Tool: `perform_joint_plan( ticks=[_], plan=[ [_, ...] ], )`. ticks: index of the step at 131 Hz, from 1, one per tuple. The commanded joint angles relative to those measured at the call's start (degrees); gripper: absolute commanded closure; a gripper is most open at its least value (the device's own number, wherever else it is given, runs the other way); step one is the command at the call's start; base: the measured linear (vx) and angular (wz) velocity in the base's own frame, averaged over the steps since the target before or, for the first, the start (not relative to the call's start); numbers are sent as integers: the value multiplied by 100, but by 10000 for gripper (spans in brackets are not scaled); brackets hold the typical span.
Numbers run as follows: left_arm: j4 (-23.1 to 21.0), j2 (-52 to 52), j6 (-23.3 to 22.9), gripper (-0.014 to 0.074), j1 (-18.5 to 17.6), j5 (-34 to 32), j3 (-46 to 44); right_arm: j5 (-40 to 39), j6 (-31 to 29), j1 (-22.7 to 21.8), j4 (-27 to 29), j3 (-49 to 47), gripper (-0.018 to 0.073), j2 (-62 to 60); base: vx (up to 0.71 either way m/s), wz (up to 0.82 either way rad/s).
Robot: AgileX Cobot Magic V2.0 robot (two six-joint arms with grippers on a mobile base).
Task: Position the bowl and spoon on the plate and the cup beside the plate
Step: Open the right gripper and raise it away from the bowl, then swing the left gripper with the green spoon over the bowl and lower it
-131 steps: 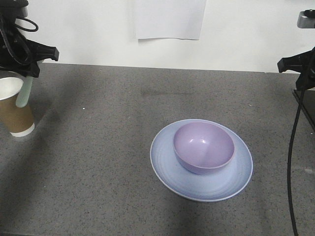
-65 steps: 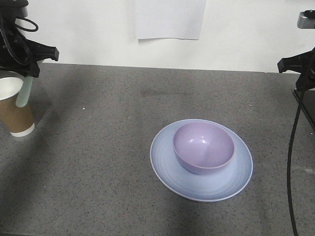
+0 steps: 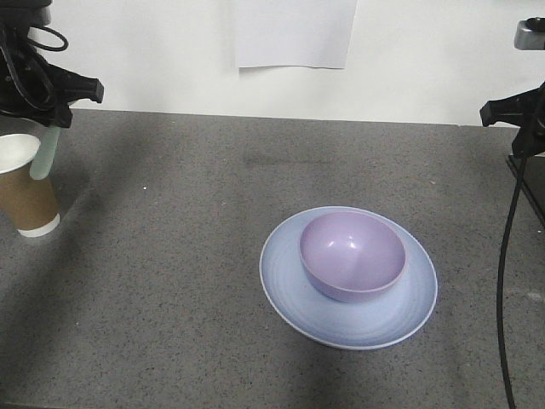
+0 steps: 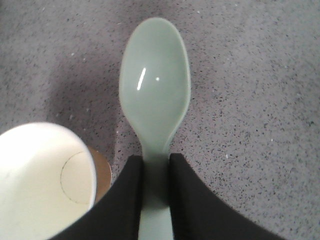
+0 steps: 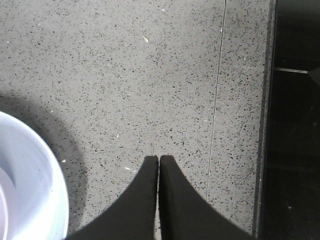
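Note:
The lavender bowl sits on the light blue plate in the middle right of the table. A brown paper cup stands at the far left edge. My left gripper hangs above the cup, shut on the handle of the mint-green spoon, which dangles handle-end down beside the cup's rim. In the left wrist view the spoon is pinched in the left gripper, with the cup below left. My right gripper is shut and empty, raised at the far right; the plate's rim shows at its left.
A white sheet of paper hangs on the back wall. The table's right edge runs close to the right gripper, with dark space beyond. A black cable hangs down at the right.
My left gripper has shifted slightly with the spoon over the cup. The right arm, bowl and plate have not moved.

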Motion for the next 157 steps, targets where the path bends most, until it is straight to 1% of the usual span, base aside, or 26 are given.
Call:
perform_joint_plan(
  ticks=[1, 10, 19, 24, 25, 34, 35, 41, 48, 49, 51, 58, 59, 72, 73, 99, 123, 142, 157],
  plan=[
    [-322, -313, 662, 603, -125, -265, -249, -173, -24, -21, -4, -162, 568, -276, 0, 0],
    [-547, -313, 906, 603, -225, -287, -320, -173, -24, -21, -4, -162, 568, -276, 0, 0],
    [-860, -300, 1118, 603, -443, -357, -450, -173, -24, -21, -4, -162, 568, -276, 0, 0],
    [-964, -287, 1231, 603, -535, -367, -515, -173, -24, -21, -4, -162, 568, -276, 0, 0],
    [-1010, -277, 1273, 603, -610, -374, -551, -173, -24, -21, -4, -162, 568, -276, 0, 0],
    [-1165, -238, 1414, 603, -803, -374, -692, -173, -24, -21, -4, -162, 568, -276, 0, 0],
    [-1192, -222, 1435, 603, -889, -380, -727, -173, -24, -21, -4, -162, 568, -276, 0, 0],
    [-1256, -168, 1508, 603, -1067, -372, -858, -173, -24, -21, -4, -162, 568, -276, 0, 0],
    [-1236, -114, 1543, 603, -1261, -366, -955, -173, -24, -21, -4, -162, 568, -276, 0, 0],
    [-1228, -81, 1543, 603, -1355, -366, -983, -173, -24, -21, -4, -162, 568, -276, 0, 0],
    [-1227, -60, 1543, 603, -1415, -373, -1014, -173, -24, -21, -4, -162, 568, -276, 0, 0],
    [-1227, 24, 1548, 603, -1557, -380, -1087, -173, -24, -21, -4, -162, 568, -276, 0, 0],
    [-1227, 46, 1547, 603, -1639, -385, -1113, -173, -24, -21, -4, -162, 568, -276, 0, 0],
    [-1227, 253, 1547, 603, -1950, -405, -1192, -173, -24, -21, -4, -162, 568, -276, 0, 0],
    [-1227, 278, 1547, 603, -2025, -413, -1192, -173, -24, -21, -4, -162, 568, -276, 0, 0],
    [-1169, 777, 1550, 603, -2643, -267, -1382, -173, -24, -21, -4, -162, 568, -276, 0, 0],
    [-1190, 1124, 1534, 603, -3040, -81, -1631, -173, -24, -21, -4, -162, 568, -276, 0, 0],
    [-1195, 1242, 1541, 603, -3268, -15, -1627, -173, -24, -21, -4, -162, 568, -276, 0, 0],
    [-1187, 1326, 1541, 603, -3450, 199, -1627, -173, -24, -21, -4, -162, 568, -276, 0, 0]
  ],
)
